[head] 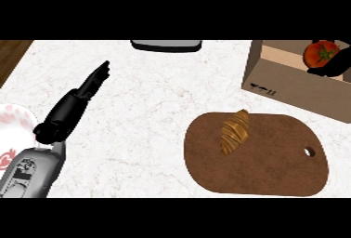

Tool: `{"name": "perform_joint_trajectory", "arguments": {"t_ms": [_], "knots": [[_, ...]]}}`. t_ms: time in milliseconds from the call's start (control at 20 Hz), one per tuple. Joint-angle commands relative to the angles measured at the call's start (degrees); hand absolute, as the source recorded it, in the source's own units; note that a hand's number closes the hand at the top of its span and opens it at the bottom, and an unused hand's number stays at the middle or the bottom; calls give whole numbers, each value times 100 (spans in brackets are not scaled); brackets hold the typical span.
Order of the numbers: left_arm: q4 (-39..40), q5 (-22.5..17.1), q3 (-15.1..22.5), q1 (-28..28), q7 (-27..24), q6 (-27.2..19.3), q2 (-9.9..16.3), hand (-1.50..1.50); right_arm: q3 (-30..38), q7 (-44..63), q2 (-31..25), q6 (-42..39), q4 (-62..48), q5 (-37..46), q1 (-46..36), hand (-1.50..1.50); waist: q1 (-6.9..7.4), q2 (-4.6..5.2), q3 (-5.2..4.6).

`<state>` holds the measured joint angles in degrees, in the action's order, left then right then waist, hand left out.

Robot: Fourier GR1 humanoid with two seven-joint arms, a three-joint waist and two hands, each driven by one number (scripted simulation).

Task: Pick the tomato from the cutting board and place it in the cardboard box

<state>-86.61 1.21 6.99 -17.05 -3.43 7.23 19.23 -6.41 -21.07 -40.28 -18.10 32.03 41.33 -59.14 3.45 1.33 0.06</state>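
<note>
The red tomato (319, 52) hangs over the open top of the cardboard box (291, 88) at the upper right. My right hand (334, 66) shows only partly at the right edge, its black fingers curled under and beside the tomato. The brown cutting board (274, 167) lies at the lower right with a croissant (235, 131) on its upper part. My left hand (87, 88) rests at the left over the counter, fingers straight and pointing up, holding nothing.
A white plate with a red pattern (12, 122) sits at the left edge beside my left forearm. A grey object (166, 45) lies at the counter's far edge. A dark wooden strip (10, 51) borders the counter at the top left.
</note>
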Motion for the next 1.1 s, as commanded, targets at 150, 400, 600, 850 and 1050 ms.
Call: {"name": "perform_joint_trajectory", "arguments": {"t_ms": [150,400,600,850,1050], "knots": [[35,77,25,120,-264,35,-47,0,-416,-939,-110,-437,-1230,544,-222,-150,113,60,5],[-96,199,89,19,68,-115,-169,0,-220,-2131,-105,-463,-1571,383,-358,-150,41,22,15],[-207,-31,-84,150,-24,125,34,0,1042,-2378,-20,-717,-1782,-907,-538,-150,21,-13,26],[-186,125,51,296,-147,15,-75,0,2452,-1497,-10,-1529,-2657,-2344,-841,-150,56,16,27],[-131,153,100,307,-197,54,-107,0,2966,-671,-376,-1571,-3046,-2825,-1072,-150,129,82,20]]}}
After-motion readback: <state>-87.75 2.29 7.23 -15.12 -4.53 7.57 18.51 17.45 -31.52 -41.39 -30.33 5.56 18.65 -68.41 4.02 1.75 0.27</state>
